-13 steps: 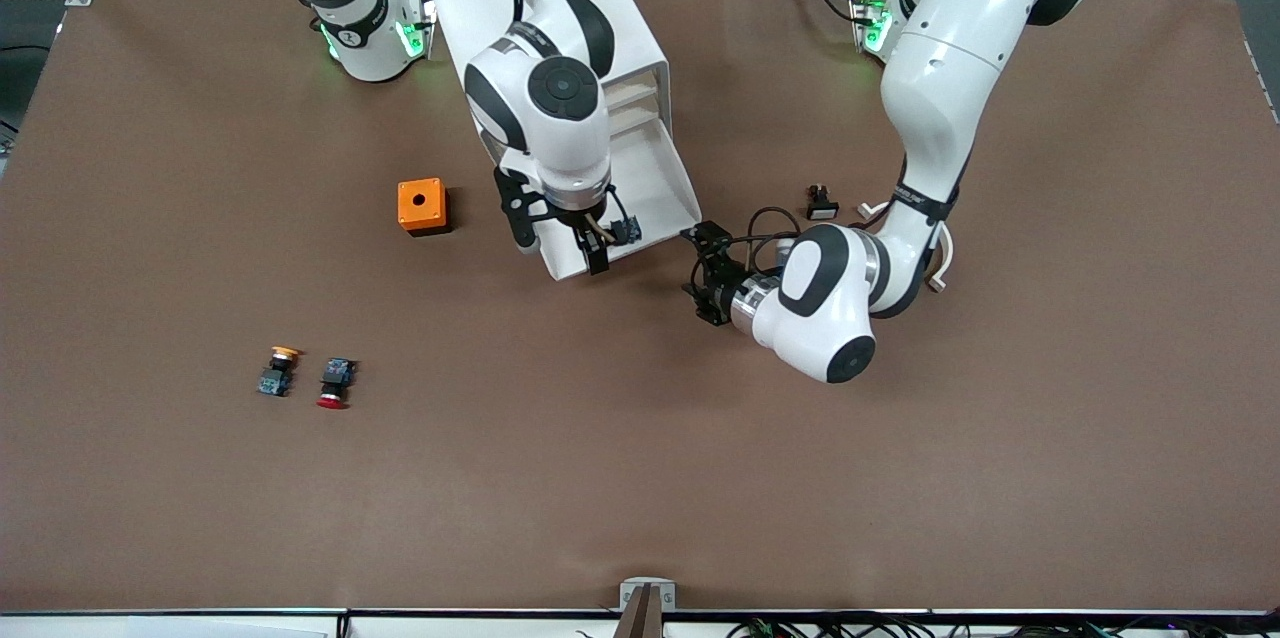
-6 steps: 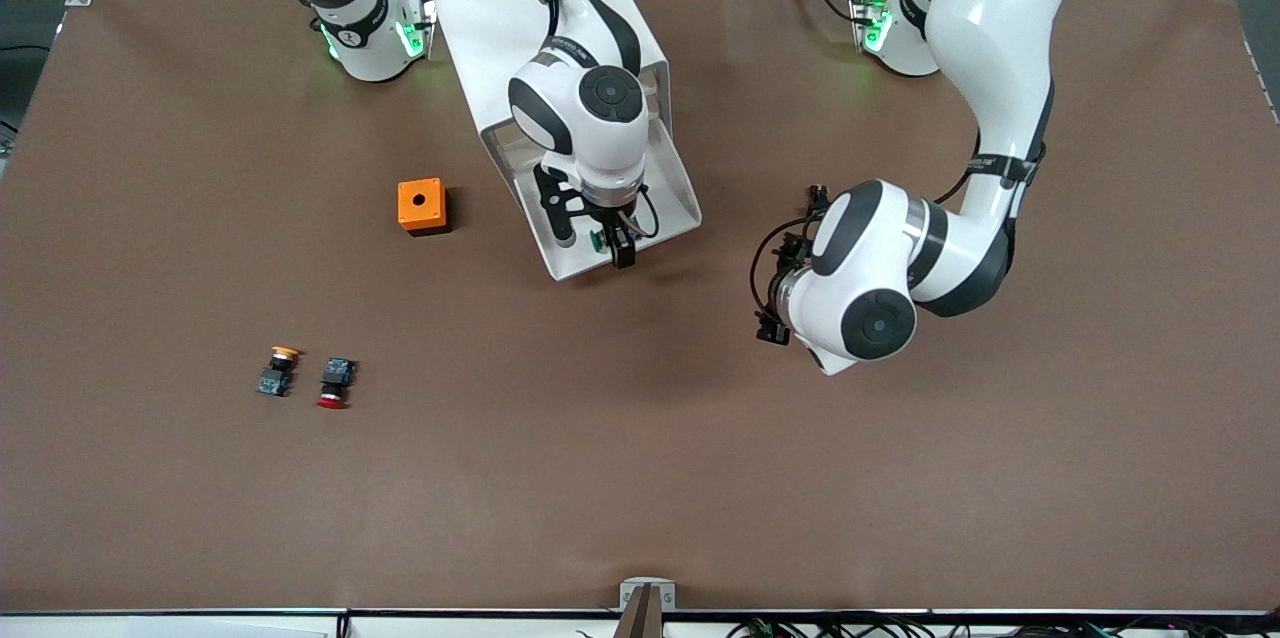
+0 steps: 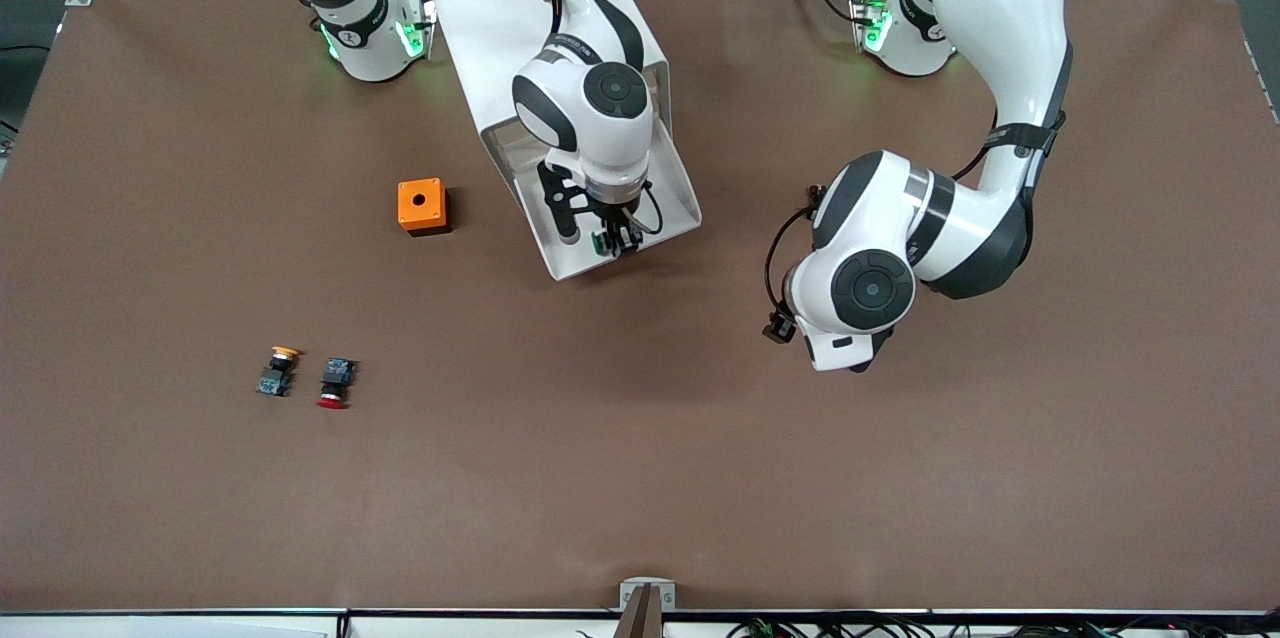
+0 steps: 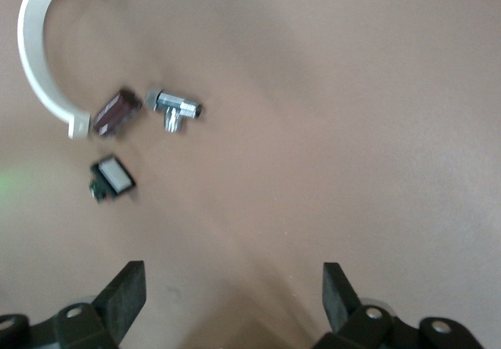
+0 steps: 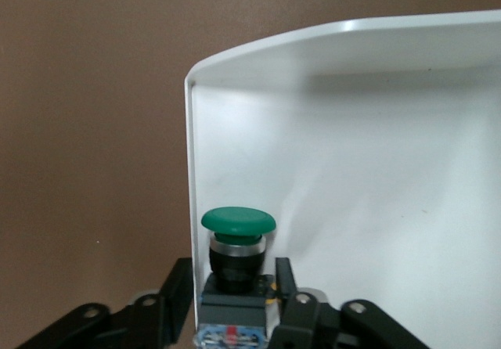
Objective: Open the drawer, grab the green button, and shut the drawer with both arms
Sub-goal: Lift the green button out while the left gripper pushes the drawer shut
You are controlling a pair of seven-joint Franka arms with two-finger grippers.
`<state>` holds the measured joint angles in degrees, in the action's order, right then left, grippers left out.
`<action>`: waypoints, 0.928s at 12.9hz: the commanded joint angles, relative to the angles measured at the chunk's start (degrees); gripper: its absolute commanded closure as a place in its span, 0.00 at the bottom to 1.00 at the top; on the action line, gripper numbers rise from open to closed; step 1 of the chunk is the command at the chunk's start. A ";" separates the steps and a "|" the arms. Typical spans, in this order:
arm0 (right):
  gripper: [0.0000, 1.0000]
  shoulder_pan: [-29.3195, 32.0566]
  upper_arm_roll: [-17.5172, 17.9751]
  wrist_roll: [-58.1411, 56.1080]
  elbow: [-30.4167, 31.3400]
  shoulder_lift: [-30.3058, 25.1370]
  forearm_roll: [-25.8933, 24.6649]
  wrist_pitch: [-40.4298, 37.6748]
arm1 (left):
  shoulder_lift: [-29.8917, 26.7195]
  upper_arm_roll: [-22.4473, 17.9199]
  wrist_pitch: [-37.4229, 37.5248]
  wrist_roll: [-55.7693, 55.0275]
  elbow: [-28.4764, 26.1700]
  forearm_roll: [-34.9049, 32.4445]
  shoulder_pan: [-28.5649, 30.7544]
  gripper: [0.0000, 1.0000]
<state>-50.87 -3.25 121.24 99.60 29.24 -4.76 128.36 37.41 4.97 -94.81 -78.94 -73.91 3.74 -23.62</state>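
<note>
One button between right claw's jaws

Two glossy white arms with dark joint bands, black cables, green-lit bases.

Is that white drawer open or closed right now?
Open: the drawer sticks out of its cabinet, and the right gripper is closing around the green button in it.

High front camera faces both arms; wrist cameras look down, seemingly close.
</note>
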 commanded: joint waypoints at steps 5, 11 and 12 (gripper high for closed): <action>0.97 0.32 -0.62 -4.32 -2.39 -1.64 -2.18 -1.35 | 2.13 0.04 -13.09 21.43 -1.32 -1.63 -0.46 0.01; 0.97 8.66 -0.62 -26.80 -5.29 -5.25 -1.57 -9.87 | 6.00 0.74 -21.56 25.76 -1.67 -1.45 -7.83 0.01; 0.97 10.51 -0.62 -31.11 -5.38 -5.42 -1.48 -9.88 | 6.61 0.83 -21.56 25.59 -1.85 -1.19 -9.23 0.00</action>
<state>-43.51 -4.73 96.93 93.95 25.02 -5.84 119.36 43.80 5.95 -115.93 -54.03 -75.52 3.05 -31.04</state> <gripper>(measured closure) 0.595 0.004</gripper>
